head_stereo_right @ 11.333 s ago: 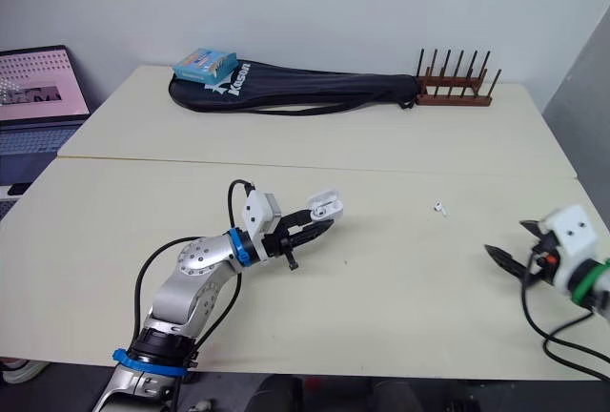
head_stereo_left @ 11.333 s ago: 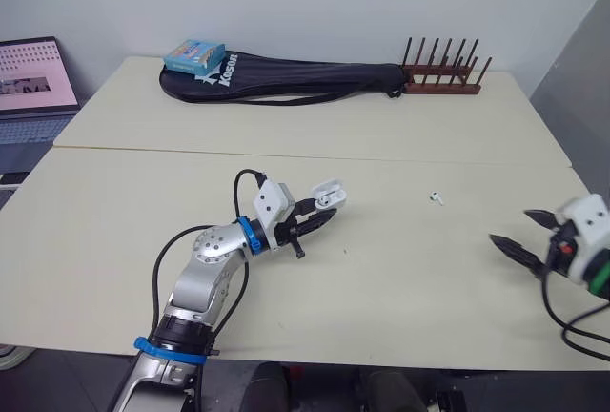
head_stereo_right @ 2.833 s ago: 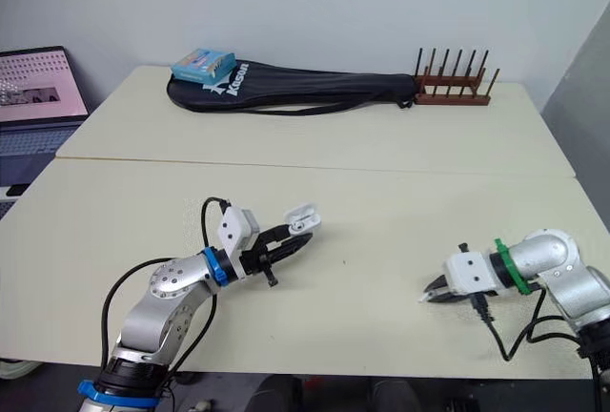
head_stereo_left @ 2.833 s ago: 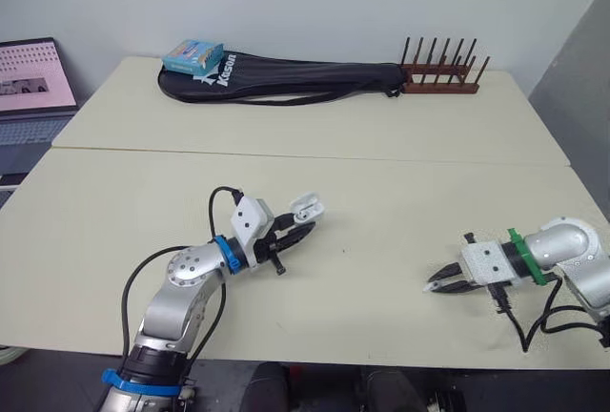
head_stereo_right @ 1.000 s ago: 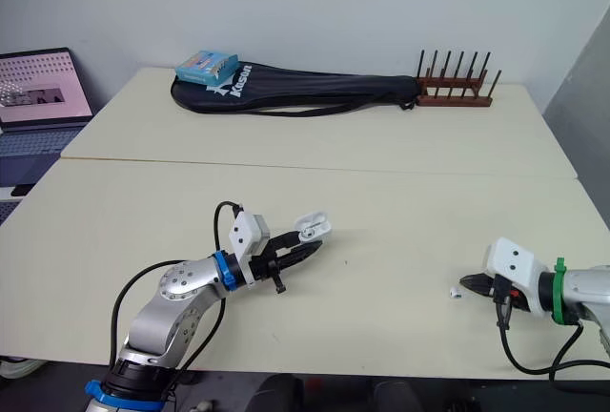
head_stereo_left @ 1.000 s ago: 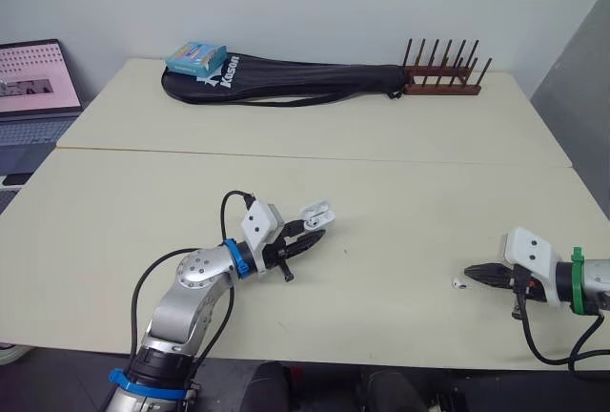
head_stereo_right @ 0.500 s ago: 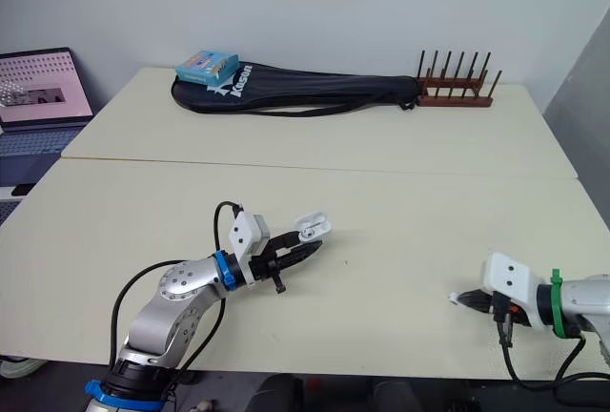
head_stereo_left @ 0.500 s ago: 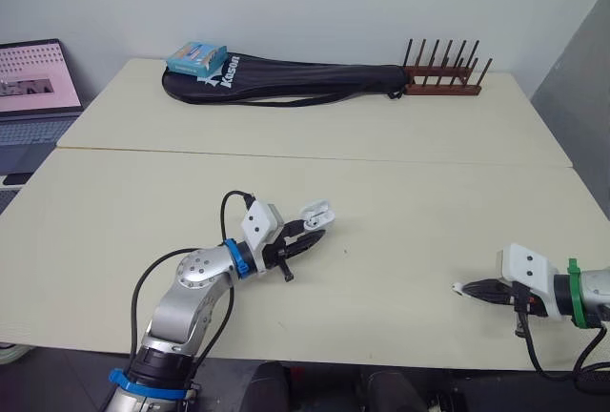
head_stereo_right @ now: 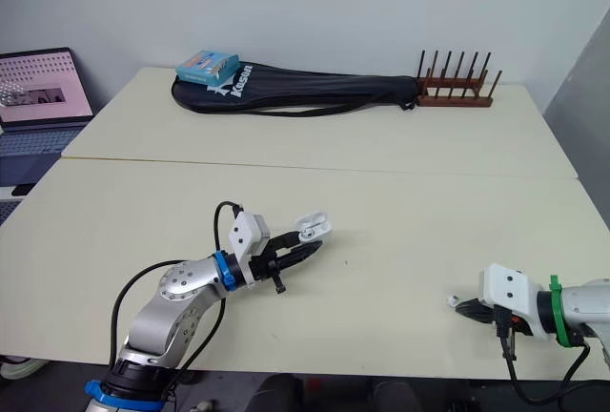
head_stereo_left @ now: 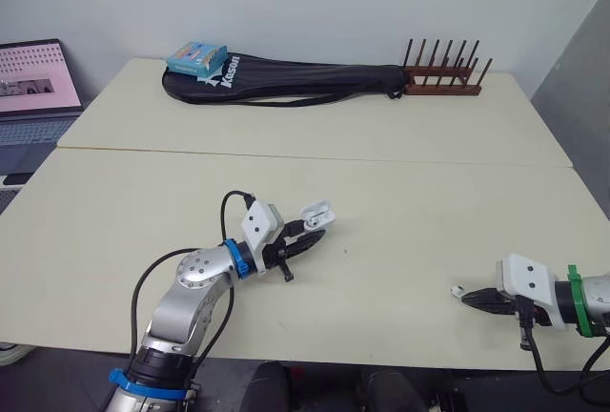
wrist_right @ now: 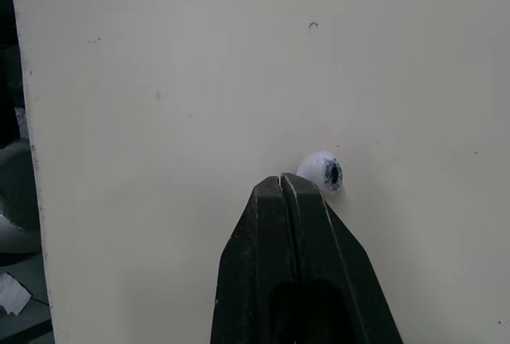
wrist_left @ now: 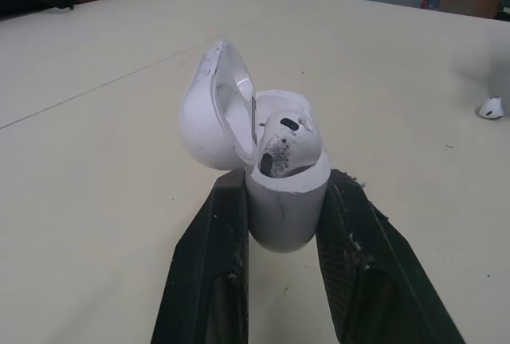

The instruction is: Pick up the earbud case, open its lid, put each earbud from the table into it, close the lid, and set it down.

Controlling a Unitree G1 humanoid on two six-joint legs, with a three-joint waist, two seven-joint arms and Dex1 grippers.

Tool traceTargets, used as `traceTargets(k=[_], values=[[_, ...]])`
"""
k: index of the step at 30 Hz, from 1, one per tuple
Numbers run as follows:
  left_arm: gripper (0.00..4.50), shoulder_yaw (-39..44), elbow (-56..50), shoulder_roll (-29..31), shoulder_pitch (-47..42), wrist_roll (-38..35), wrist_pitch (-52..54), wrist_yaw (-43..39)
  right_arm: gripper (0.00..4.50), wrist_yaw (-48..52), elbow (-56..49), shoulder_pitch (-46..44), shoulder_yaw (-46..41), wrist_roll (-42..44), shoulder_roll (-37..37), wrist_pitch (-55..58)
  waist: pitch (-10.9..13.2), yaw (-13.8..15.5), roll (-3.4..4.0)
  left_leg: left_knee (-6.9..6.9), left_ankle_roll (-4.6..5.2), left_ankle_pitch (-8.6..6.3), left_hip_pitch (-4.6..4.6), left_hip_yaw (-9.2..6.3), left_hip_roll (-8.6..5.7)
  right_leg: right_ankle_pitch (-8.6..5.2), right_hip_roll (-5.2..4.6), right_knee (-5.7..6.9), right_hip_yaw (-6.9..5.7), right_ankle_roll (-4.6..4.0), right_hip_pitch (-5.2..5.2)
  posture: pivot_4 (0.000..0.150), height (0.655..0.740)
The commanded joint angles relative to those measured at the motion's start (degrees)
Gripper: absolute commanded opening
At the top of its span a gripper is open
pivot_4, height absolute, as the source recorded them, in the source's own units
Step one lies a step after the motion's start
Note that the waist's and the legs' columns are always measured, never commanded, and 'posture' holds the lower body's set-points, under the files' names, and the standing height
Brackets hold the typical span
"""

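We spot white slanted lettering on black racket bag [head_stereo_right: 315,83] at far side of table [head_stereo_right: 429,174], near bag's wide end. We read it as "Kason". Blue box [head_stereo_right: 205,64] resting on that end of bag carries print, too small for us to read. Laptop screen [head_stereo_right: 33,88] at left shows pink dotted pattern; we can't make out any characters.

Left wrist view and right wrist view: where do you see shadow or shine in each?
Left wrist view: the earbud case, held by the left gripper, is brightest on its open lid, its body shaded below; right wrist view: even light on the table, the earbud by the shut right gripper casts hardly any shadow.
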Motion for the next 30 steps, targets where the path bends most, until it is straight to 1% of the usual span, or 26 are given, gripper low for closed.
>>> traceTargets(k=[1,4,9,17,30], values=[[0.79,0.4,-1.0,-0.2,-0.5,-0.5,-1.2,0.1,0.0,0.3,-2.6,-0.3,-4.0,3.8,-0.1,2.1,0.0,0.0,0.0,0.0,0.0,0.0,0.0,0.0,0.0,0.0,0.0,0.0,0.0,0.0,0.0,0.15,0.6787],[0.79,0.4,-0.8,-0.2,-0.7,-0.5,-1.2,0.1,0.0,-1.6,-2.1,-2.7,-4.6,4.7,1.0,3.5,0.0,-0.1,0.0,0.01,0.0,0.0,0.02,0.01,0.02,0.0,0.01,0.0,0.01,0.0,0.01,0.15,0.6787],[0.79,0.2,-0.9,-0.5,-0.8,-0.4,-1.2,0.2,0.0,-4.8,0.8,-6.0,-1.7,0.8,1.8,1.7,0.0,0.0,0.0,0.0,0.0,0.0,0.01,0.0,0.0,0.0,0.0,-0.01,0.0,0.0,0.01,0.15,0.6787],[0.79,0.4,-1.2,-0.4,-0.5,-0.4,-1.1,0.3,0.0,-4.1,1.9,-5.1,1.2,-1.3,1.5,-0.3,0.0,0.0,0.0,0.0,0.0,0.0,0.01,0.0,0.0,0.02,0.0,-0.02,0.0,-0.03,0.01,0.15,0.6787],[0.79,0.4,-1.2,-0.2,-0.6,-0.4,-1.1,0.1,0.0,-2.0,-1.0,-1.7,0.4,0.2,0.6,0.9,0.0,0.0,-0.01,0.0,0.0,0.0,0.01,-0.01,0.0,0.01,0.0,-0.02,-0.01,-0.02,0.04,0.15,0.6787]])
